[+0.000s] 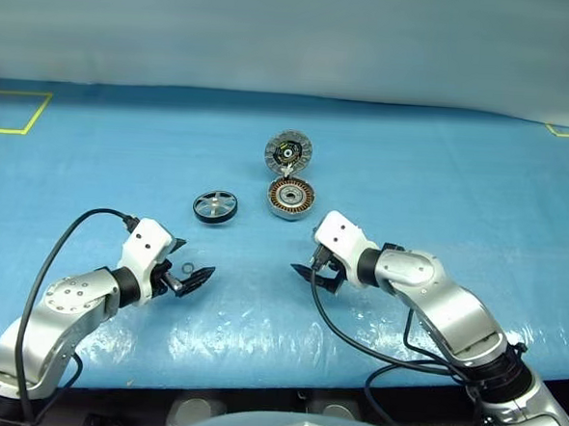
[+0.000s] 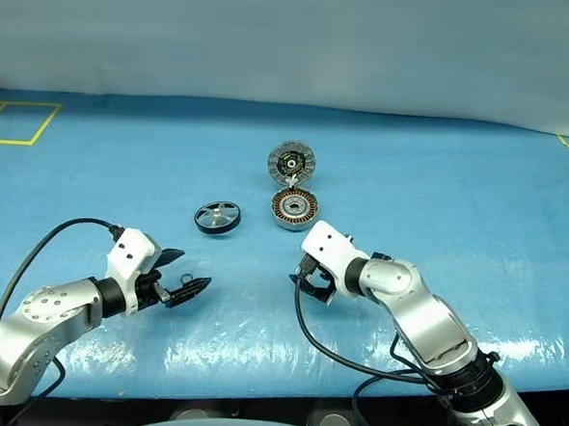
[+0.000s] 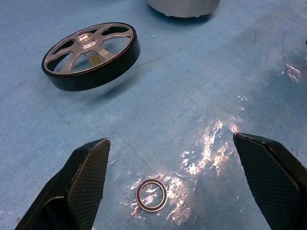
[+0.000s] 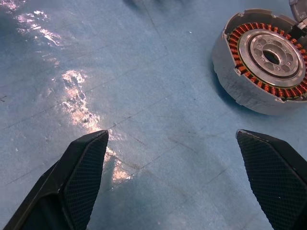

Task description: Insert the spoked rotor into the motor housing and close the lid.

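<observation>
From the head views, the blue tabletop (image 1: 442, 165) carries the housing (image 1: 292, 198) near its middle, open face up, with the lid (image 1: 288, 153) standing tilted at its far edge, dark inner face toward the camera. The rotor (image 1: 214, 206) lies just left of the housing, apart from it. The left end effector (image 1: 192, 279) hangs low in front of the rotor, fingers spread and empty; the right end effector (image 1: 317, 272) sits in front of the housing, also spread and empty. In the left wrist view, a small ring (image 3: 151, 195) lies on the tabletop between the wide-apart fingers (image 3: 88, 177), the rotor beyond. In the right wrist view, the fingers (image 4: 84, 167) stand wide apart over bare tabletop, the housing's copper windings (image 4: 249, 74) ahead.
</observation>
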Controlling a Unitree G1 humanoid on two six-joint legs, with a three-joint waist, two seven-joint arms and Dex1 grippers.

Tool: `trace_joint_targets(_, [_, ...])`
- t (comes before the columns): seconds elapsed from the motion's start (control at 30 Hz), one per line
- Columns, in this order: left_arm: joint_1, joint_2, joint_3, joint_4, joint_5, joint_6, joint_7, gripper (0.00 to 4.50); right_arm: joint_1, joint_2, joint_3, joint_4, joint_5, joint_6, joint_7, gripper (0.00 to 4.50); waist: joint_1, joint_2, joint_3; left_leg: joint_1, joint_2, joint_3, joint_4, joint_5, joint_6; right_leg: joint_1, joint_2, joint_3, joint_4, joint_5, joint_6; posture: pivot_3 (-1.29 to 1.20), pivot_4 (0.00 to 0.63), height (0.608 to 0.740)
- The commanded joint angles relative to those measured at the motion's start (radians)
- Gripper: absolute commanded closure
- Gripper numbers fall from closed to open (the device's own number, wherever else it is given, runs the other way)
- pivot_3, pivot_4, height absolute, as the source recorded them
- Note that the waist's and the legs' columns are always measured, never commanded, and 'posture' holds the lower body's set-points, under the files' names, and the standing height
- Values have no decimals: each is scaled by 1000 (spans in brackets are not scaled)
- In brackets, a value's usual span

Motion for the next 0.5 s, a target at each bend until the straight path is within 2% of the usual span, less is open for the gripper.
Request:
trace_joint_targets(0.03, [5,-8,0,-49,-1,-4,-4,37,-17,0,-8,-30,-3,-10,12,0,0,0,0,0,0,0,0,0,0,0,0,0,0,0,0,0,150,740])
trace_joint_targets(0.37, [-5,-25,-2,-29,21,-34,-1,37,22,51,-50,-36,36,-17,14,0,0,0,0,0,0,0,1,0,0,0,0,0,0,0,0,0,150,740])
trace_joint_targets(0.5, [-12,-28,-8,-21,29,-43,-5,37,3,88,-82,-17,27,-3,-27,0,0,0,0,0,0,0,1,0,0,1,0,0,1,0,1,0,150,740])
